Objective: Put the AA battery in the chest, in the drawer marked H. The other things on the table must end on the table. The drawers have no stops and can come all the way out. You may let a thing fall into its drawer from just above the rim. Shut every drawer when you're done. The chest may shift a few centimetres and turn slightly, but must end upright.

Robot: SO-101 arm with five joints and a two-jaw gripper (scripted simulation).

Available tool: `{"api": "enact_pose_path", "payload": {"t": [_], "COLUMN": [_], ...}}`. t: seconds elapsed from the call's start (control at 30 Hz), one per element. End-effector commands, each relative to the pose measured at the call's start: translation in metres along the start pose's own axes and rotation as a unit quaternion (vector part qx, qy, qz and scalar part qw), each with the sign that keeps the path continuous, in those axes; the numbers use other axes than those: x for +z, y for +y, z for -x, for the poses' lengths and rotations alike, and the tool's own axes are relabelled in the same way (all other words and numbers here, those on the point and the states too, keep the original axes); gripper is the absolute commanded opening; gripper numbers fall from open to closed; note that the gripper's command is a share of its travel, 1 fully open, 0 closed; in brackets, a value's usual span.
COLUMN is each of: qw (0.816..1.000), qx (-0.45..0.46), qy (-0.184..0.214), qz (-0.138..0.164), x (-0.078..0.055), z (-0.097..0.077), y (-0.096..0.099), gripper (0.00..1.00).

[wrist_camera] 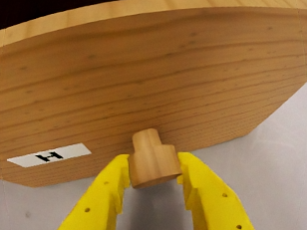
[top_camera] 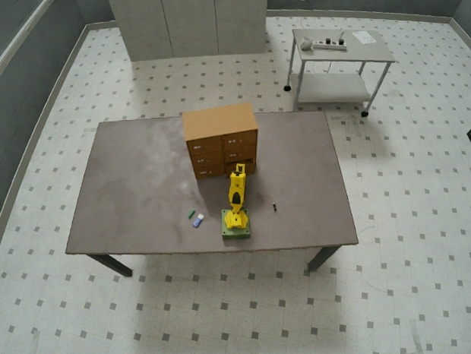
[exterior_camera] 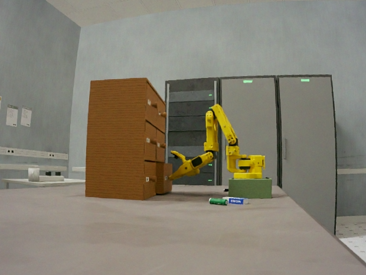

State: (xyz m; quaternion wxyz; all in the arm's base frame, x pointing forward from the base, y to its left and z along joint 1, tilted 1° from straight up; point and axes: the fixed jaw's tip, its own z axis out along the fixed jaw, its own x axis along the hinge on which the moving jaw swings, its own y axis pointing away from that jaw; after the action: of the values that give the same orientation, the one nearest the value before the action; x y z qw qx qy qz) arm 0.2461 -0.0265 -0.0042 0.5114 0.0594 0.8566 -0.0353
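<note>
End effector closed on the round knob of drawer H. Drawer partly out, bottom row of the upright chest; other visible drawers shut. Green AA battery lies on the table, left of the arm's base, near a blue-and-white eraser. Small dark object, right of base; identity unclear.

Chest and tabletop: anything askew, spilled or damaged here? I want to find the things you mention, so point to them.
Nothing looks spilled or damaged. Only the brown wooden drawer marked H (top_camera: 240, 169) (exterior_camera: 164, 178) (wrist_camera: 164, 84) stands out, partly open at the chest's bottom; the yellow fingers (top_camera: 240, 167) grip its knob, so that seems deliberate.
</note>
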Motion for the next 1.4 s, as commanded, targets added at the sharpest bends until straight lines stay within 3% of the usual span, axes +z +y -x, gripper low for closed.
{"api": "enact_pose_path", "payload": {"t": [0.0,1.37], "qw": [1.0,1.0], "qx": [-0.002,0.002], "qy": [-0.002,-0.002], "qz": [-0.002,-0.008], "x": [-0.0034,-0.0127], "z": [0.0005,-0.0045], "y": [-0.0009,-0.0042], "gripper": [0.0,0.0]}}
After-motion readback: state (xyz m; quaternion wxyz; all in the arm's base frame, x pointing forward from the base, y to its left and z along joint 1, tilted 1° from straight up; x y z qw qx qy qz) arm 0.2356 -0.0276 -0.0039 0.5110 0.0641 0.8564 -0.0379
